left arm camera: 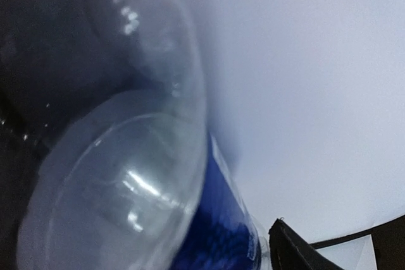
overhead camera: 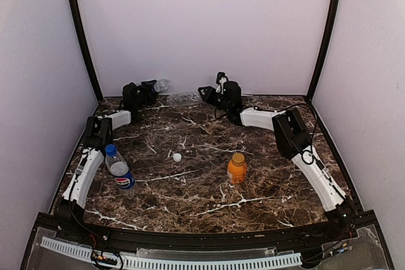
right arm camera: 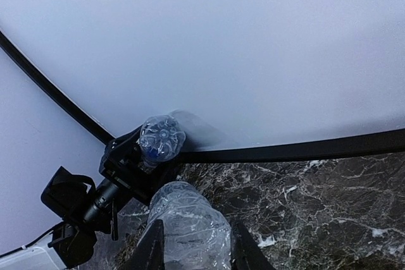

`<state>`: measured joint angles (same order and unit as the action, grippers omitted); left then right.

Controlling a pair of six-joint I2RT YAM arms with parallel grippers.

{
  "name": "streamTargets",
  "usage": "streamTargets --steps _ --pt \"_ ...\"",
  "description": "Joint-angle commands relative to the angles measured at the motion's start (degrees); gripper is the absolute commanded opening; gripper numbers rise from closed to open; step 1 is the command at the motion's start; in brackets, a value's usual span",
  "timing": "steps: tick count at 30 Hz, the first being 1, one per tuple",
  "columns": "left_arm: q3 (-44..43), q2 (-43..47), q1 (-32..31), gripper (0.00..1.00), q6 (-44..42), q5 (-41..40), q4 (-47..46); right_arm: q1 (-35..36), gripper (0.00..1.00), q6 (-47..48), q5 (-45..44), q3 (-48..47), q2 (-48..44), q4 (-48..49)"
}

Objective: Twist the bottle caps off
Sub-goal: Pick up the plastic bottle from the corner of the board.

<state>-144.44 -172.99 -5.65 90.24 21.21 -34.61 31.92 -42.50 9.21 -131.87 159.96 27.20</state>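
Left end effector is noted at the far left corner of the tabletop. It is clamped on a clear plastic bottle with a blue label, which is held off the surface. Right end effector is recorded at the middle of the far edge, fingers pressed against both sides of a crumpled clear unlabelled plastic bottle. A small round white plastic cap is observed loose near the tabletop's centre. A clear Pepsi-labelled plastic bottle, round blue plastic cap fitted, is seen upright by the left edge. A short orange plastic bottle, orange cap fitted, is seen upright right of centre.
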Motion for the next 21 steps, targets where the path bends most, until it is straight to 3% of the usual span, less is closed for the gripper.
streamTargets --steps 1,8,21 --pt "-2.3 -3.1 -0.1 0.67 2.8 -3.0 2.2 -0.4 0.00 1.0 1.0 1.8 -4.7 3.4" --pt "0.1 -2.0 0.0 0.51 2.4 -2.3 -2.4 -0.5 0.00 1.5 1.8 3.0 -5.8 3.8" --pt "29.2 16.8 0.2 0.49 -5.1 -1.9 -16.3 -2.2 0.00 4.0 1.6 14.4 -15.3 7.6"
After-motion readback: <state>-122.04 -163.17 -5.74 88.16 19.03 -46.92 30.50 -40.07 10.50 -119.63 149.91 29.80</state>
